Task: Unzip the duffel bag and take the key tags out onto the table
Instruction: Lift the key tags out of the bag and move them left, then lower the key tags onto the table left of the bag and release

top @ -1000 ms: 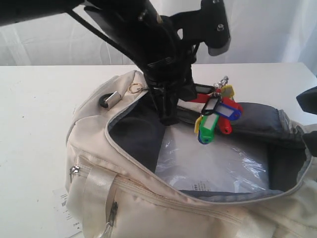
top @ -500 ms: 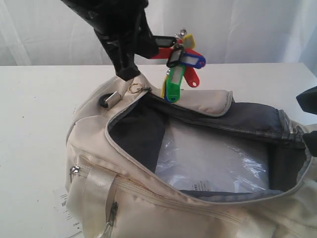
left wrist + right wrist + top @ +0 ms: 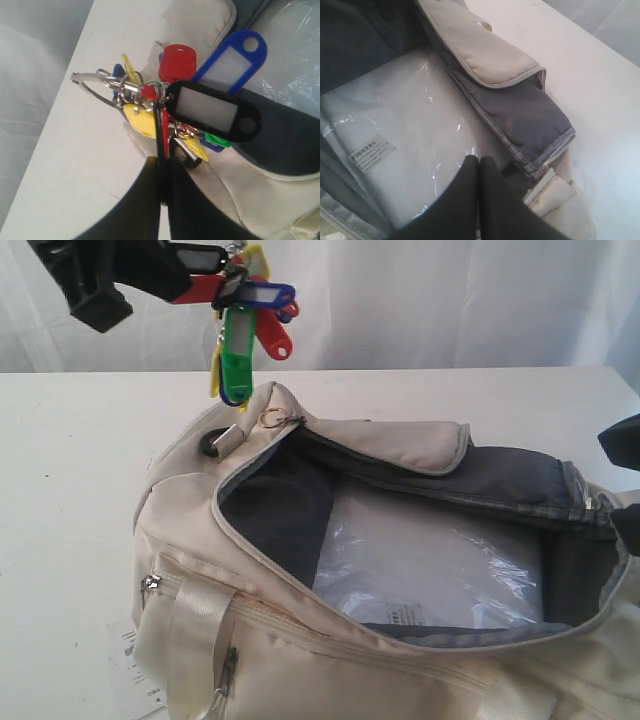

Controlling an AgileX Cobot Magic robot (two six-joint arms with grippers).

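left fingers (image 3: 145, 192): pressed together on the bunch of key tags (image 3: 236, 335). They pinch it in where the tags meet the rings, so the rest just dangles.
key tags: up in the air over the left end of the duffel bag (image 3: 300, 650), not on the surface (image 3: 60, 470) yet. My guess is they're held that high so the hanging tags clear the bag's rim on the way to bare surface.
duffel bag: main zip is open and the flap (image 3: 400, 445) is folded back, which is why you can see right in. A clear plastic packet (image 3: 430, 560) lies flat on the bottom.
right fingers (image 3: 462, 200): pressed together on nothing, hanging over the open bag above the packet. Looks parked out of the way, imo.
hard to see: the exterior view cuts the left arm off at the top edge. The right arm is just a dark sliver at the right edge. Can't tell exactly which tag is clamped. The packet's sticker is unreadable. A barcode label (image 3: 130, 660) is half hidden by the bag.
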